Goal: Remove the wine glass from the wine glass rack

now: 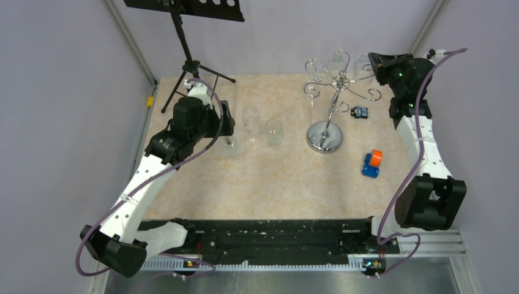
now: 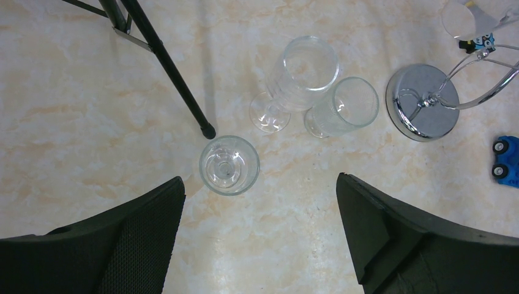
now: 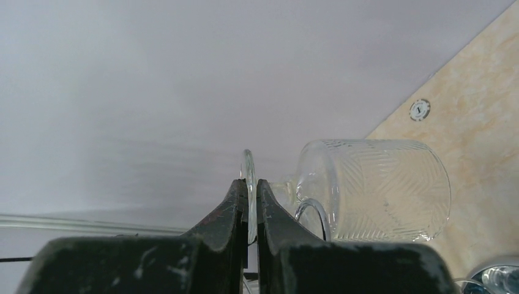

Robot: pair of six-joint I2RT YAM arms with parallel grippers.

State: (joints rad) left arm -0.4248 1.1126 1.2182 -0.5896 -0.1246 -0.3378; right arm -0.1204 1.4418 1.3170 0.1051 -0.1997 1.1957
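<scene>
A: How far along are we?

B: Early, we judge. The wine glass (image 3: 373,190) hangs at the top of the rack (image 1: 324,136), at the far right of the bench (image 1: 275,184). Its bowl lies sideways in the right wrist view, with a curl of chrome wire crossing in front of the stem. So we read it as not yet lifted free.

A: And the grip?

B: We have one. The right end effector (image 3: 251,187) is clenched on the thin round foot of the wine glass. The jaws are nearly together, with only the edge of the foot between them. Nothing else touches them that we can see.

A: What is left, then?

B: We need to draw the foot out along the wire arm until it clears the curl, then carry the wine glass away from the rack. A second glass (image 1: 336,61) seems to hang just beside ours, so we want a clean path outward.

A: What about our other arm?

B: The left end effector (image 2: 260,182) is spread wide and holds nothing. It hovers above three glasses (image 2: 229,165) standing upright on the bench, near a foot of the music stand (image 1: 183,37). We cannot tell whether those came from the rack.
</scene>
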